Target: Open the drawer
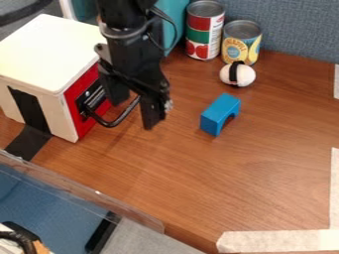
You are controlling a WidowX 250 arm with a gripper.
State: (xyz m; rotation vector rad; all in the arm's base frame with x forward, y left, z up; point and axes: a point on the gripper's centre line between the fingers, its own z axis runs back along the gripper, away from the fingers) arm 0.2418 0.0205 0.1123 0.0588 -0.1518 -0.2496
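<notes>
"Firstly, at the left, which parts are concealed or cut off?"

"The white-topped wooden box (49, 42) is cut by the left edge. Black tape (28, 111) runs down its side and onto the table (265, 163). At lower left, a white object (8, 244) is cropped and cannot be identified. The drawer (79, 128) is set in the box's right-hand face, and the gripper (135, 115) covers part of that face."

"Specify the drawer's appearance."

"Red front, with a black, curved handle (112, 124) projecting from it. The front sits close to the box, but any narrow gap at its far side is hidden. The dark handle mount is hard to make out."

"State of the gripper?"

"Its fingers are spread, tips pointing down, with the handle's loop passing across the space between them. Contact with the handle cannot be confirmed. The upper arm is cut by the top edge."

"Items further right?"

"In order: a teal object (175, 17), partly behind the arm (129, 44) and cropped above; a red-and-green can (204, 30); a blue arch block (218, 114); a black-banded white ball (245, 75), overlapping the base of a yellow can (241, 43); and pale tape (335, 186), cut by the right edge."
</notes>
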